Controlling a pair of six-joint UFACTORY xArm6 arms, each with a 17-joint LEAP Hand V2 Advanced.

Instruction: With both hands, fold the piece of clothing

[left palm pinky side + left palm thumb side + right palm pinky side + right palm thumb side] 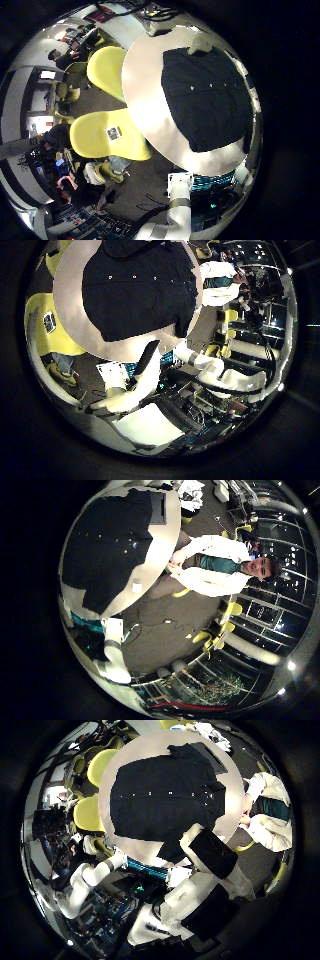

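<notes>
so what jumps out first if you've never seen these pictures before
A dark buttoned shirt lies spread flat on a round pale table, covering most of it. All four palm views look down on it from well above, so neither hand is touching the shirt, and no fold is started. Yellow chairs stand beside the table.
</notes>
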